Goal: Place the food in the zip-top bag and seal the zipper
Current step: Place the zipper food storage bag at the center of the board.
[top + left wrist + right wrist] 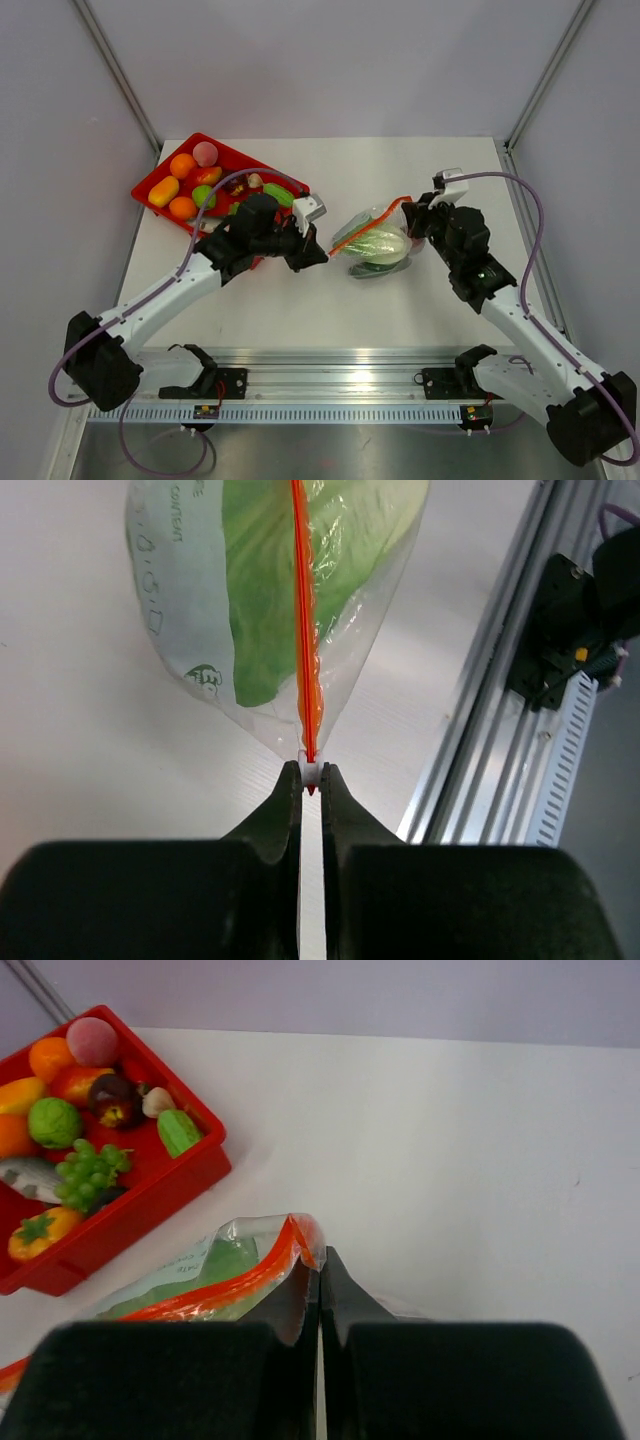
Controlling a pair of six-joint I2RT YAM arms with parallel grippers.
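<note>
The clear zip-top bag (378,243) hangs above mid-table with the green-white cabbage (380,242) inside. Its orange-red zipper (365,229) runs slantwise between my grippers. My left gripper (322,254) is at the strip's near-left end. In the left wrist view the gripper (311,776) is shut on the white slider at the end of the zipper (304,610), with the cabbage (265,590) behind it. My right gripper (411,214) is shut on the bag's far-right corner; in the right wrist view the gripper (320,1260) pinches the film beside the zipper (225,1288). Other food (184,166) sits in the tray.
The red tray (147,187) stands at the back left, holding several toy fruits; it also shows in the right wrist view (150,1202). An aluminium rail (330,384) runs along the near edge and appears in the left wrist view (500,710). Grey walls enclose the table.
</note>
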